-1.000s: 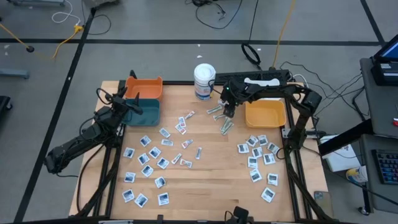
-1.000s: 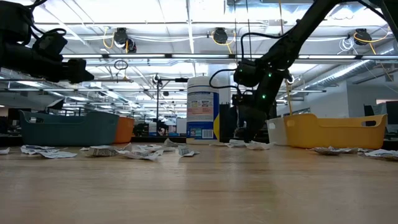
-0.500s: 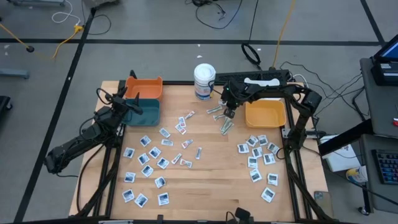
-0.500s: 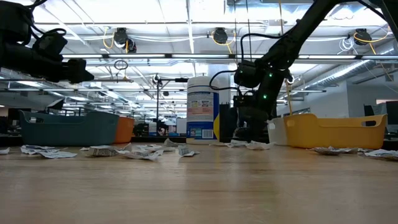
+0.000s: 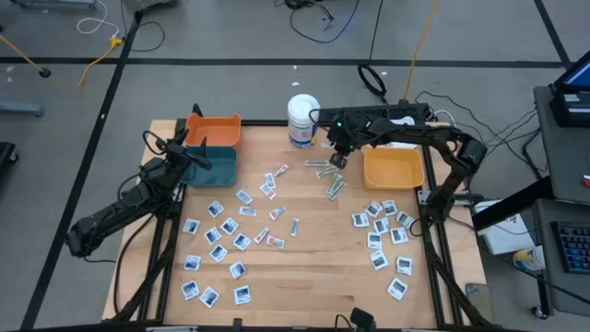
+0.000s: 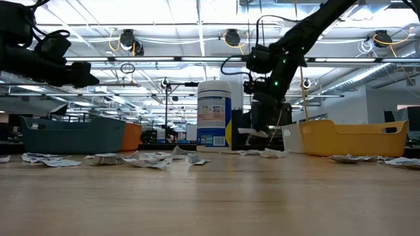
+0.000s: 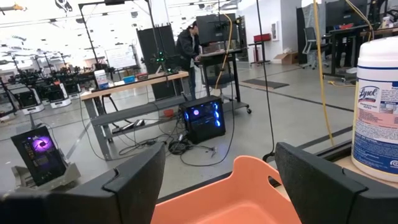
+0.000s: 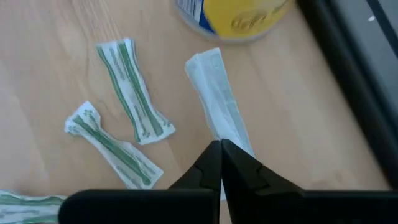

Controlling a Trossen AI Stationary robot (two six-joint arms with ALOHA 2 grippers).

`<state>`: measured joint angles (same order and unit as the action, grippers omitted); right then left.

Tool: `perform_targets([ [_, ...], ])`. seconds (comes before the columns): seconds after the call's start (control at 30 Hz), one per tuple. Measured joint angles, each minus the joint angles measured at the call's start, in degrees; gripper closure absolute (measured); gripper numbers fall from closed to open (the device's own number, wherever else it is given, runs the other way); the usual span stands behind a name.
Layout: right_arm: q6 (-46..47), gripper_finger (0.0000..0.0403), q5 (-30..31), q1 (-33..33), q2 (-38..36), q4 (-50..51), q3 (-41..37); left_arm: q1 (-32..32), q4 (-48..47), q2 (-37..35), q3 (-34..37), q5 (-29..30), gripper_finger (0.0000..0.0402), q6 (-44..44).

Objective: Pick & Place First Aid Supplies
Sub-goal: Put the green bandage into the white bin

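My right gripper [image 8: 221, 155] is shut on a narrow whitish wrapped strip [image 8: 214, 87], one of the first aid supplies. It hangs above the table's far middle [image 5: 336, 159], near the white tub [image 5: 302, 120]. In the low view the strip [image 6: 252, 133] shows below the fingers, clear of the wood. Several more strips [image 8: 130, 90] [image 8: 112, 146] lie flat on the table under it. Square sachets [image 5: 221, 240] lie scattered to the left, with another cluster [image 5: 383, 231] on the right. My left gripper [image 7: 221, 180] stands open and still over the orange bin [image 5: 214, 129]. My right gripper pinches one end of the strip [image 8: 227, 134] between its two fingertips, slanting down from above. The fingers lie roughly along the strip. The strip sticks out past the fingertips and is lifted clear of the table.
A yellow bin [image 5: 394, 169] stands just right of my right gripper. The teal bin [image 5: 210, 166] sits next to the orange one at the far left. The tub stands at the far edge. Bare wood lies along the near middle.
My right gripper has risen from the table near the tub, taking one strip with it. The strip lay on the wood and now hangs clear below the fingers. The other strips have stayed where they were.
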<state>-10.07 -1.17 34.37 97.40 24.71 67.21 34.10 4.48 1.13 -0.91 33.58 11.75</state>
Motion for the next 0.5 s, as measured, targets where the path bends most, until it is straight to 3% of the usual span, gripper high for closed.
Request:
perform_targets([
  [0.27,1.02,0.0403,3.18,0.02,-3.58,4.90,3.45,0.00,0.00,-0.01,0.00,-0.01,0.0094,0.00],
  [0.5,11.39,0.0403,12.31,2.07,-8.75,7.29,2.20,-0.01,-0.01,0.00,0.00,-0.01,0.0094,0.00],
])
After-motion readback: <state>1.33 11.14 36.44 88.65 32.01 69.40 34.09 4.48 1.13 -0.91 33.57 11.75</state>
